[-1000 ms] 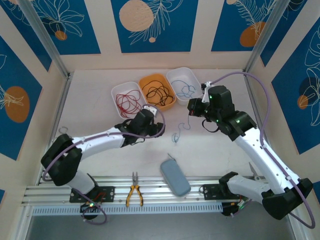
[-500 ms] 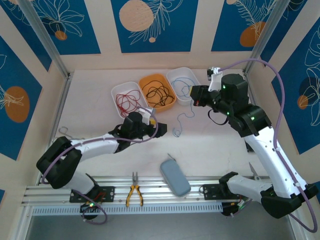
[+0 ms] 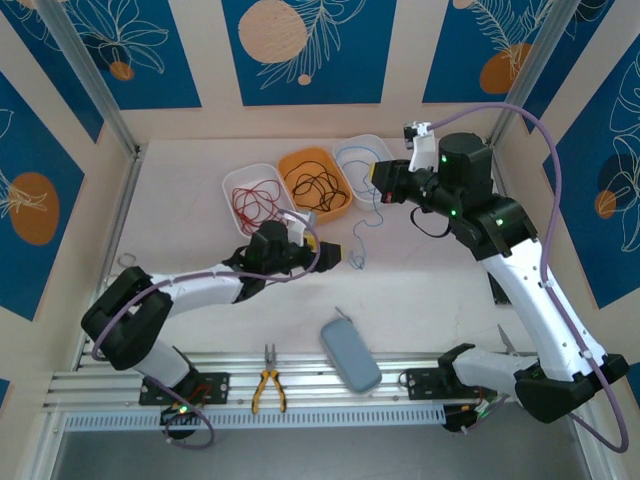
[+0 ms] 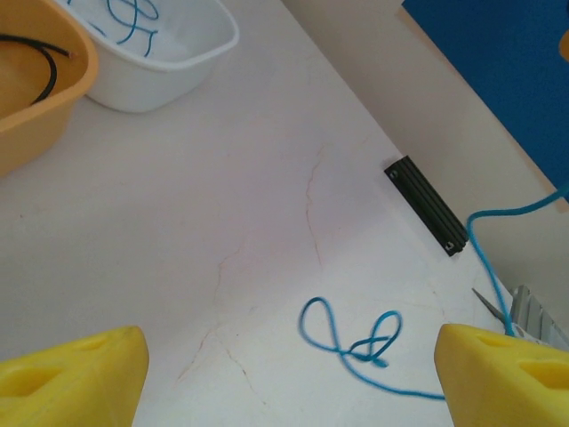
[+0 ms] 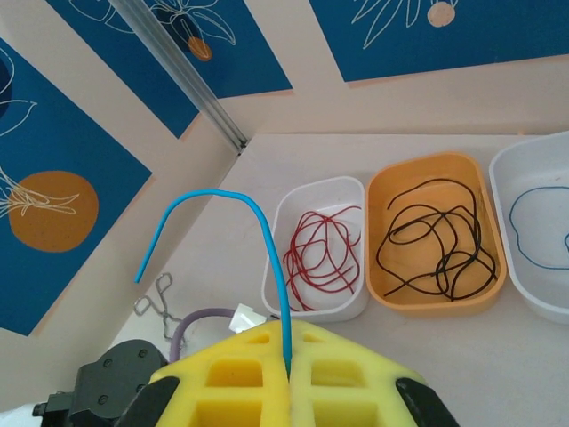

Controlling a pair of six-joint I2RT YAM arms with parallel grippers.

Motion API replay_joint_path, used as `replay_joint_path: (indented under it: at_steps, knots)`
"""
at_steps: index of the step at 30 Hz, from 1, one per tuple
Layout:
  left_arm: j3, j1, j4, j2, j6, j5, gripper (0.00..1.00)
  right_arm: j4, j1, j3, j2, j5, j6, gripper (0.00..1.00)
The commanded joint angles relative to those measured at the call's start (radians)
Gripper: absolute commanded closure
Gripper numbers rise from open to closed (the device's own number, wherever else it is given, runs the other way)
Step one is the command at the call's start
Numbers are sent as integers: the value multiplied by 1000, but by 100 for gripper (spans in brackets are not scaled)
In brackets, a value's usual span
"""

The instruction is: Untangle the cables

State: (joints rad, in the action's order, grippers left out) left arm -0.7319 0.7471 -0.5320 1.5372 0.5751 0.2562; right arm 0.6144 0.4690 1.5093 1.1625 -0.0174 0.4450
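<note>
On the far left, a white tray (image 3: 232, 184) holds the red cables (image 3: 256, 201), loosely coiled. Just to its right, the orange tray (image 3: 297, 160) holds the black cables (image 3: 318, 187).

Nearer, the left gripper (image 3: 327, 253) hovers low over the table (image 3: 200, 230) with its yellow jaws spread wide and nothing between them. In its wrist view the gripper (image 4: 289, 391) frames a small looped knot at the low end of the light blue cable (image 4: 351, 336), which lies on the table just ahead of the fingertips (image 4: 76, 378).

That light blue cable (image 3: 356, 250) rises from there, up and to the right, to the right gripper (image 3: 384, 184). This gripper is raised beside the third tray (image 3: 345, 148), which already holds another blue strand. The right wrist view shows its jaws closed on the cable (image 5: 286, 294), with a free tail arching up and off to the left.

The knot is the main risk. If the right arm lifts or pulls away before the left jaws close on it, the loops could cinch tight. The loose end could also skid out of the left gripper's reach. The wire is thin, so a pinch that lands slightly off would close on bare table. A sideways swing might drag the dangling length across the orange tray and snag the sorted black cables.
</note>
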Motion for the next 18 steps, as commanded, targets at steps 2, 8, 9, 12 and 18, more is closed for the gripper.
replay_joint_path:
  at_steps: [2, 8, 9, 12, 18]
  knots:
    - [-32, -6, 15, 44, 8, 47, 16, -27, -5, 47, 3, 35, -15, 100]
    - [-50, -6, -28, 85, 44, 93, 16, -35, -6, 54, 14, 46, -9, 100]
    - [-50, -6, -34, 88, 50, 96, 16, -36, -5, 54, 17, 46, -9, 100]
    - [-52, -6, -48, 92, 64, 113, 15, -39, -5, 53, 25, 49, -8, 100]
    - [-47, -7, -51, 102, 72, 145, 14, -51, -5, 63, 53, 61, -3, 100]
